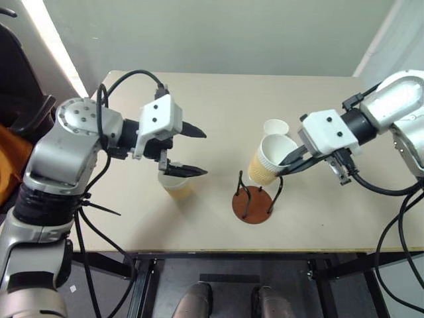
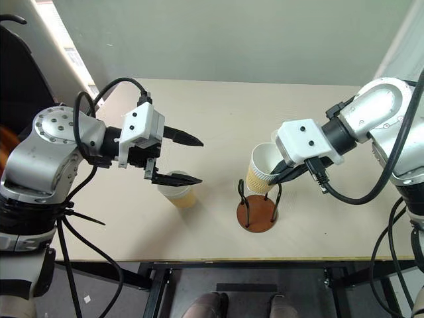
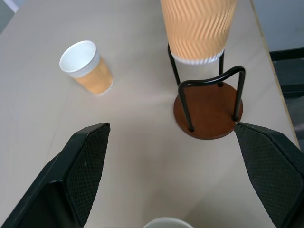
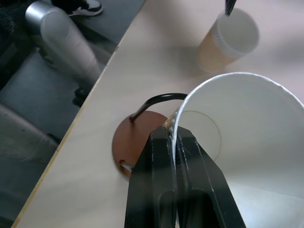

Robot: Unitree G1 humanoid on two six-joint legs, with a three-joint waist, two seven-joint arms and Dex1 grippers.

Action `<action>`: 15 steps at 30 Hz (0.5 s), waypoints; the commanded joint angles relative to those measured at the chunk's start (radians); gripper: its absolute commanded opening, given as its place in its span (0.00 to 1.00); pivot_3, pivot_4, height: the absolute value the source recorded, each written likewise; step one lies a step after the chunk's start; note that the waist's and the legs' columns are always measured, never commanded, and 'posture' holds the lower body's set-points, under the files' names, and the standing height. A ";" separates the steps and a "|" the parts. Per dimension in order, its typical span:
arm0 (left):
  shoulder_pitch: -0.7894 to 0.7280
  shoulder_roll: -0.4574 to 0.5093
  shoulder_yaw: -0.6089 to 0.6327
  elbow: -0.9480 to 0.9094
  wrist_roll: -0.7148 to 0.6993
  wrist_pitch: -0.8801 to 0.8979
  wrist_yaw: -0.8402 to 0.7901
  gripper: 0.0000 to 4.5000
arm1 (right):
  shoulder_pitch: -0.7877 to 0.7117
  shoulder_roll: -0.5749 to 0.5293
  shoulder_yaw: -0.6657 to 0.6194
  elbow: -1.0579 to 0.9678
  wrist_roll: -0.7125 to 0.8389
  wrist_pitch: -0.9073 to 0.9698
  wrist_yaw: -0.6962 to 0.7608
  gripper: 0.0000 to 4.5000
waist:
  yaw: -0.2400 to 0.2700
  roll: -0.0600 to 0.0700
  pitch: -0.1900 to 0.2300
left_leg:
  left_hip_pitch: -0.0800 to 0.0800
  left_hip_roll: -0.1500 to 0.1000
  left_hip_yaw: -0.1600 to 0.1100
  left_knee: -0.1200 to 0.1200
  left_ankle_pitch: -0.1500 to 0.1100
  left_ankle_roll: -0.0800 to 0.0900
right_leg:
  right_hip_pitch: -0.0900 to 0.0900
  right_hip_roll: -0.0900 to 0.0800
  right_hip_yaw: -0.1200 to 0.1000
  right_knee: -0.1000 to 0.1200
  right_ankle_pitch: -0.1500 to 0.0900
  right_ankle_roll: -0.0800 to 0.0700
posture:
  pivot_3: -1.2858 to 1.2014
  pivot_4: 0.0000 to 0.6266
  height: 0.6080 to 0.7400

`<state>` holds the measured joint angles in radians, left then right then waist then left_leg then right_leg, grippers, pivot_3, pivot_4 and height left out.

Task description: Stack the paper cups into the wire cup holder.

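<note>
Holder point(image 1: 253, 202) empty, nothing stacked: right gripper point(image 1: 286, 165) pinches a tilted cup point(image 1: 268, 161) by its rim above it, probably clear of the wires, left gripper point(image 1: 187, 151) open over second cup point(image 1: 175, 183), third point(image 1: 275, 127) waits behind.

Even, fairly bright indoor light falls on the desk point(image 1: 218, 106). A blown-out white strip of glare point(image 1: 56, 43) runs diagonally along the upper left of the head views. Shadows are soft and short: a faint one lies beside the wire cup holder point(image 1: 253, 204). In the right wrist view the held paper cup point(image 4: 247, 142) is overexposed and soft, its near wall out of focus. Straight edges bow slightly toward the corners.
</note>
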<state>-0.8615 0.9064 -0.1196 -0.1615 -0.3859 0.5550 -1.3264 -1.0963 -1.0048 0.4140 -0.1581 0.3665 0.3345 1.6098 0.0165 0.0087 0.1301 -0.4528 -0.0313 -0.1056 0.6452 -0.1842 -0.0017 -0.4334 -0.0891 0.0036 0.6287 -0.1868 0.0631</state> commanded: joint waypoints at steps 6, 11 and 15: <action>-0.002 0.020 0.033 -0.025 -0.012 0.000 0.014 1.00 | 0.017 -0.023 0.031 -0.008 -0.071 -0.085 0.005 0.20 | 0.000 0.000 0.000 | 0.000 0.000 0.000 0.000 -0.001 0.002 | 0.000 0.000 0.000 0.000 0.001 -0.001 | 0.52 0.24 1.00; -0.004 0.024 0.024 -0.012 0.006 -0.008 0.019 1.00 | 0.001 -0.033 0.029 0.032 -0.079 -0.100 0.005 0.57 | 0.000 0.000 0.000 | 0.000 0.000 0.000 0.000 -0.001 0.002 | 0.000 0.000 0.000 0.000 0.001 -0.001 | 0.52 0.24 1.00; -0.025 0.005 0.020 0.029 0.049 -0.017 0.076 1.00 | -0.077 0.036 0.000 0.244 -0.187 -0.155 -0.035 0.87 | -0.001 0.000 0.000 | 0.000 0.000 0.000 0.000 -0.001 0.002 | 0.000 0.000 0.000 0.000 0.001 -0.001 | 0.52 0.24 1.00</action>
<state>-0.8598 0.9164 -0.1164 -0.1393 -0.3597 0.5512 -1.2848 -1.1207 -0.9789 0.4580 0.0054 0.2322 0.2159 1.6018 0.0151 0.0088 0.1301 -0.4517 -0.0310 -0.1056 0.6456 -0.1863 0.0020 -0.4335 -0.0891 0.0037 0.6295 -0.1856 0.0610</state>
